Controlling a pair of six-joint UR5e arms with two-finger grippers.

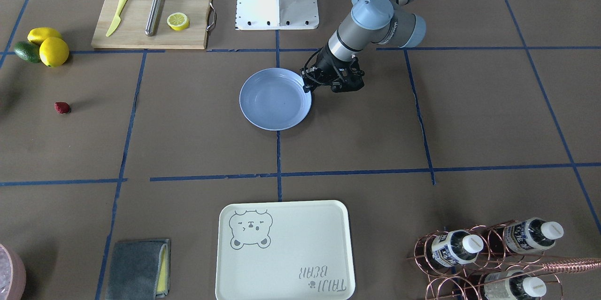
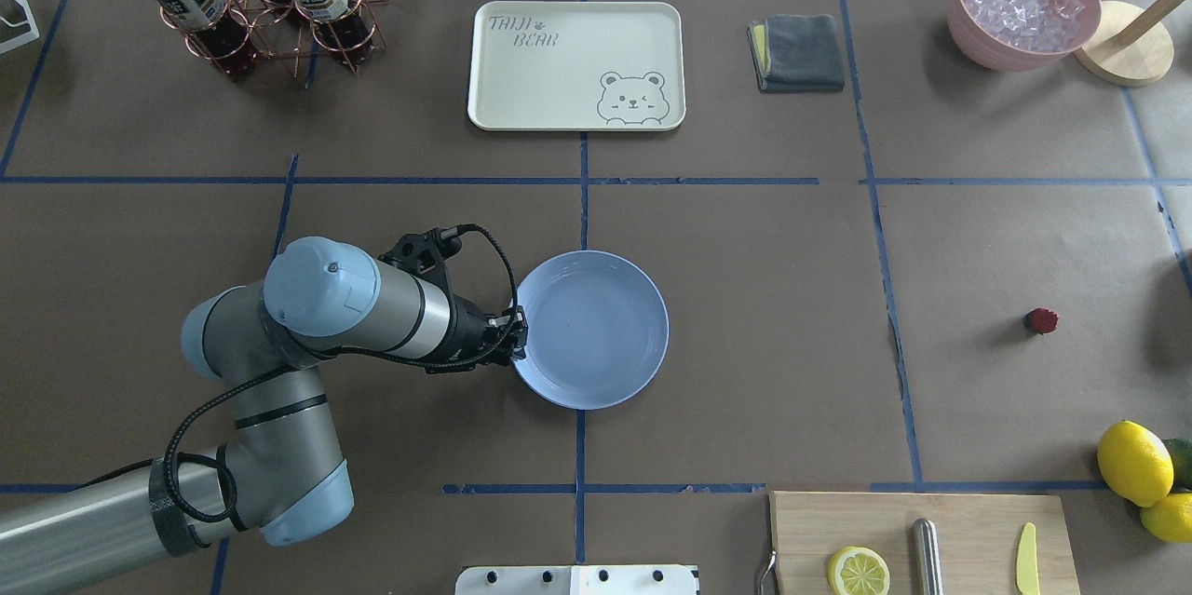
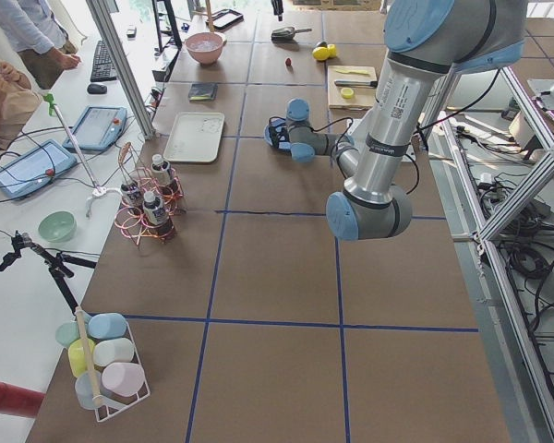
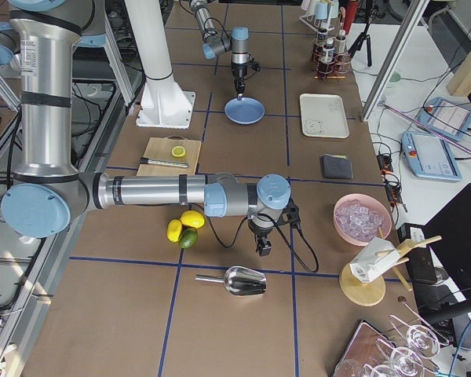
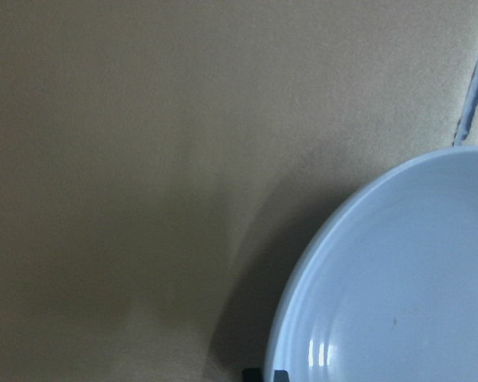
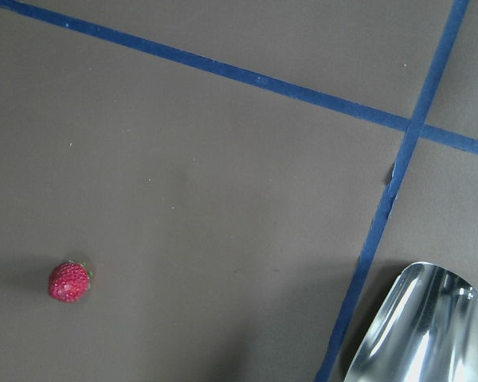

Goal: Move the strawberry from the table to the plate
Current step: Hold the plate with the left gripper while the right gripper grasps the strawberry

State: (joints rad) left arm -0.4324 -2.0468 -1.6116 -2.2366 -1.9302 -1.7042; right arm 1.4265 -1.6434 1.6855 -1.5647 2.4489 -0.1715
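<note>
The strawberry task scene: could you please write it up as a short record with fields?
strawberry: lying on the table, nothing touching it, far from the plate
plate: empty
left gripper: at the plate's rim; open or shut unclear
right gripper: over the table, strawberry at the lower left of its wrist view; open
metal scoop: on the table, apart from the strawberry
task state: strawberry not yet picked

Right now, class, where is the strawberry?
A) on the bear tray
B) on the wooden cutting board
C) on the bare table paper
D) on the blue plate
C: the strawberry lies alone on the brown table, well clear of the empty plate.
</note>
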